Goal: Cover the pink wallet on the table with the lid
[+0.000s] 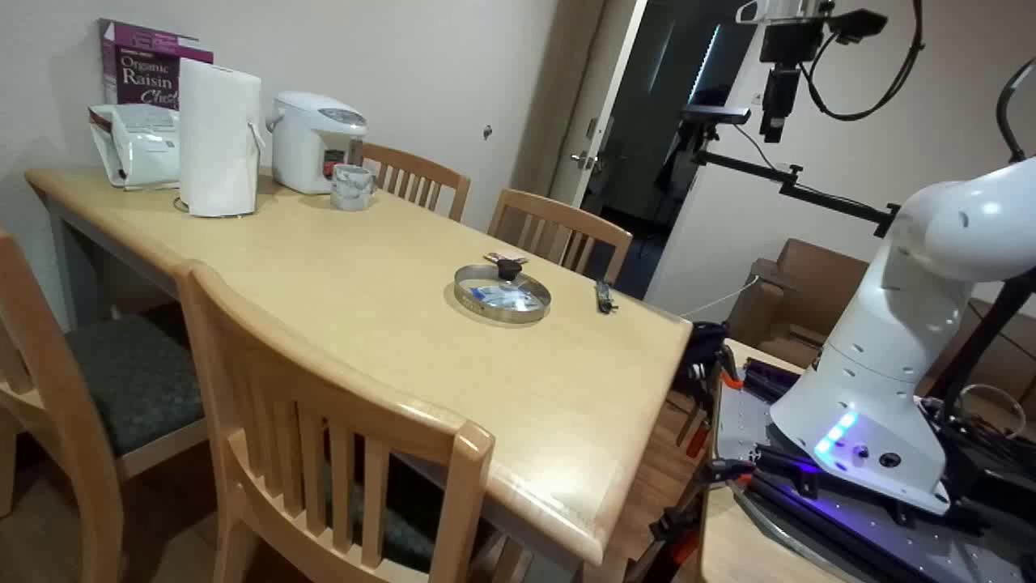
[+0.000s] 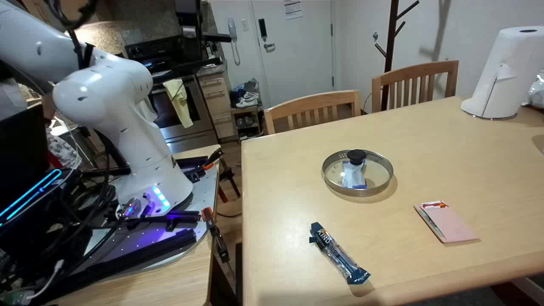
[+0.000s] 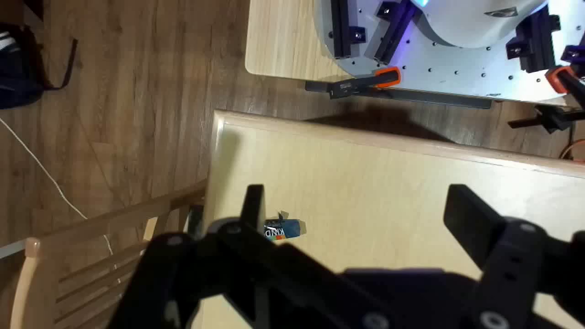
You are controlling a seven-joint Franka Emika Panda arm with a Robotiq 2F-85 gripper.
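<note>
The pink wallet (image 2: 448, 223) lies flat on the table (image 2: 293, 204), with cards showing at one end. It also shows, small, behind the lid in an exterior view (image 1: 506, 258). The round glass lid (image 2: 378, 170) has a metal rim and black knob and also shows in an exterior view (image 1: 502, 295). It rests on the table, apart from the wallet. A blue-and-white packet (image 2: 352, 175) shows through its glass. My gripper (image 3: 355, 196) is open and empty, high above the table; it also shows in an exterior view (image 1: 774, 134). Wallet and lid are out of the wrist view.
A dark KIND bar (image 2: 340, 255) lies near the lid and wallet; it shows partly behind a finger in the wrist view (image 3: 283, 228). A paper towel roll (image 1: 218, 138), water boiler (image 1: 316, 142), mug (image 1: 352, 186) and bags stand at the far end. Chairs (image 1: 324, 405) line the table.
</note>
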